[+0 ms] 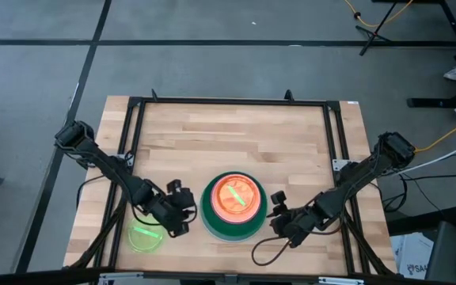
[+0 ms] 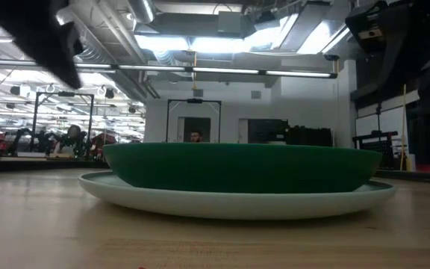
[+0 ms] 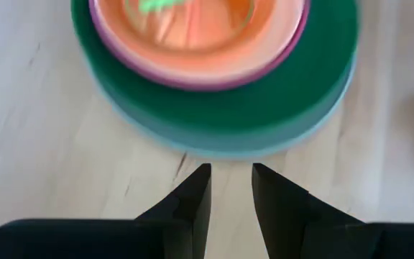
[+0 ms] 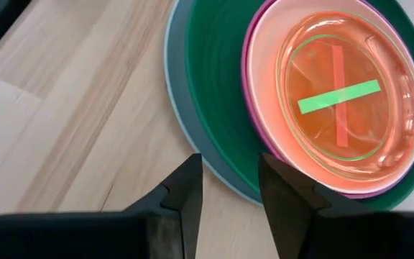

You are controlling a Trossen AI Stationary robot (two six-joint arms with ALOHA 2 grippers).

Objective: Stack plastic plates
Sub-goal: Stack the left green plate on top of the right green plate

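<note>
Left gripper (image 1: 182, 212): jaws slightly parted, a narrow gap between them, holding nothing; it sits low over the desk (image 1: 236, 134) between the stack and the loose plate, pointing at the stack's rim.

Right gripper (image 1: 279, 219): jaws parted a little, empty, just beside the stack's opposite rim, not touching it.

Stack, near the desk's front edge, centred between the arms:
- light blue plate (image 4: 180, 108), one, at the bottom, resting on the desk
- dark green plate (image 4: 218, 86), one, nested in it
- magenta plate (image 4: 251, 108), one, only its rim showing
- peach plate (image 4: 268, 65), one
- translucent orange plate (image 4: 351, 93), one, topmost; a lime green ring and crossed green and red strips show through it

Loose: lime green plate (image 1: 145, 237), one, on the desk just beside the left gripper, apart from the stack.
</note>
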